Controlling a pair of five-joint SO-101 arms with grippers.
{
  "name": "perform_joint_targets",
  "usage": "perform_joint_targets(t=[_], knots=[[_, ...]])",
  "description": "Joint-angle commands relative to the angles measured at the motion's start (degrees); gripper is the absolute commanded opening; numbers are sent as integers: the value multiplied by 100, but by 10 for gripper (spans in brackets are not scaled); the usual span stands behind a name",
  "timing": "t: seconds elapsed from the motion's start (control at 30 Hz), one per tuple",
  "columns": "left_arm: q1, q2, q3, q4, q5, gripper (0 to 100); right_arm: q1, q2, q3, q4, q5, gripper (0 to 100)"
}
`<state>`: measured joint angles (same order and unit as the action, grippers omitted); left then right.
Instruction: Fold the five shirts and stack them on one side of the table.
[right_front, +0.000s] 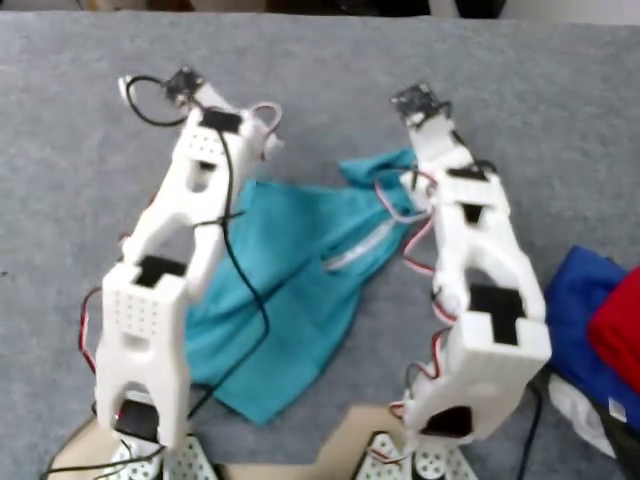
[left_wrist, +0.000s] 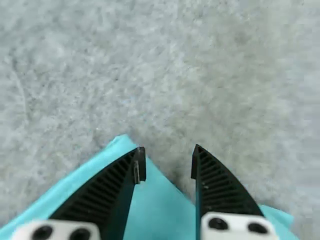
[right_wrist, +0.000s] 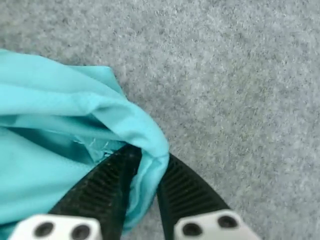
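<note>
A teal shirt (right_front: 290, 290) lies spread on the grey cloth-covered table (right_front: 320, 90), between my two white arms. My left gripper (left_wrist: 167, 162) hangs open just over the shirt's far left corner (left_wrist: 122, 150), with nothing between its black fingers. My right gripper (right_wrist: 147, 162) is shut on a bunched fold of the teal shirt (right_wrist: 65, 115) at its far right corner. In the high view that pinched corner (right_front: 385, 170) is lifted beside the right arm (right_front: 470, 260), and the left arm (right_front: 180, 230) covers part of the shirt.
A pile of shirts sits at the table's right edge: blue (right_front: 580, 310), red (right_front: 620, 325) and white (right_front: 580, 410). Black and red cables (right_front: 240, 270) trail over the teal shirt. Bare grey table stretches across the far side and the left.
</note>
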<state>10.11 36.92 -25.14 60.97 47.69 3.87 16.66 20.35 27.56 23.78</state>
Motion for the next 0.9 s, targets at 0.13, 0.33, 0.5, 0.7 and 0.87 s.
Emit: perform_joint_targets(t=[0.13, 0.33, 0.5, 0.7, 0.87], knots=[[-369, 277, -413, 79, 35, 165, 4, -31, -374, 44, 70, 5], [-378, 532, -695, 404, 44, 165, 4, -31, -374, 44, 70, 5], [-360, 919, -1160, 440, 53, 162, 4, -31, -374, 44, 70, 5], [-352, 1200, -1547, 448, 185, 160, 4, -31, -374, 44, 70, 5], [-264, 1305, -1591, 870, 299, 116, 4, -31, -374, 35, 70, 5]])
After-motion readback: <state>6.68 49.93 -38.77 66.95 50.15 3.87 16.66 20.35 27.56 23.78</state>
